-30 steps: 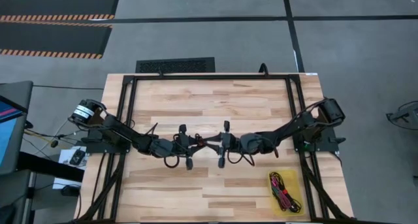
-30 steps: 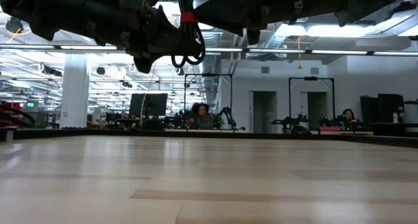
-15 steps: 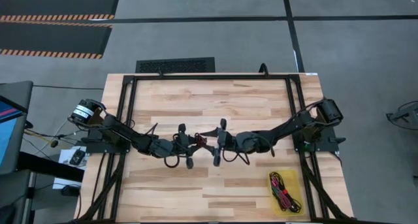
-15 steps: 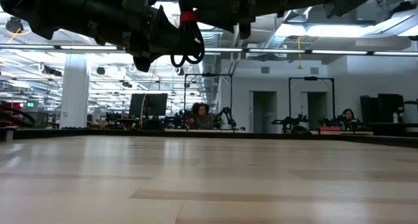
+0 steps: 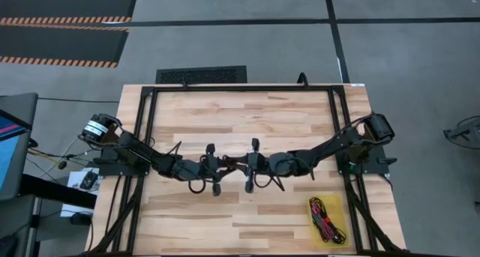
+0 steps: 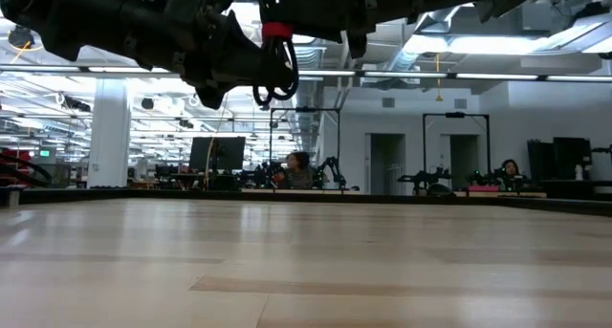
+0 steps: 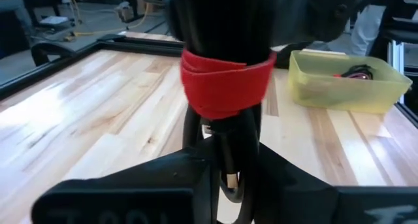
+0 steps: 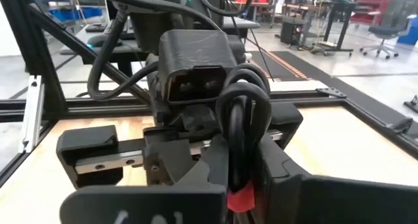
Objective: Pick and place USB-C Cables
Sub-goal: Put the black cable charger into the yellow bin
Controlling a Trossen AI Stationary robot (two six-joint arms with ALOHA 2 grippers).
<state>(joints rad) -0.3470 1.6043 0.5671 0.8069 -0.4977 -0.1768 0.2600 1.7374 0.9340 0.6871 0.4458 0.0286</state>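
Step in hand: mid-air handover of the black cable with red band (image 6: 275, 55) above the middle of the table (image 5: 247, 115), judged from both claws meeting nose to nose.
Left gripper (image 5: 223, 167): pinching the bundle just below its red band, loops hanging free beneath, well clear of the wood.
Right gripper (image 5: 241, 167): drawn up facing the left one with the bundle's loop in front of its wrist camera; now closed onto the cable.
Doing it well: seat the right claw on the stiff banded part, not on a loose loop; confirm a firm squeeze before easing the left claw apart; release slowly, as a thin bundle slips or snags easily; back the arms straight away from each other.
Risk: both claws crowding the same short stretch, or a loop catching on a finger at the release.
Destination: probably the yellow tray (image 5: 310, 212) near the table's front right corner, with other cables (image 5: 326, 218) of red and black already lying inside.
Surface: pale wood planks, bare under the arms, bounded by a black metal frame (image 5: 150, 122).
Room: open workshop beyond the table, with desks, monitors and two seated people (image 6: 298, 165) far off.
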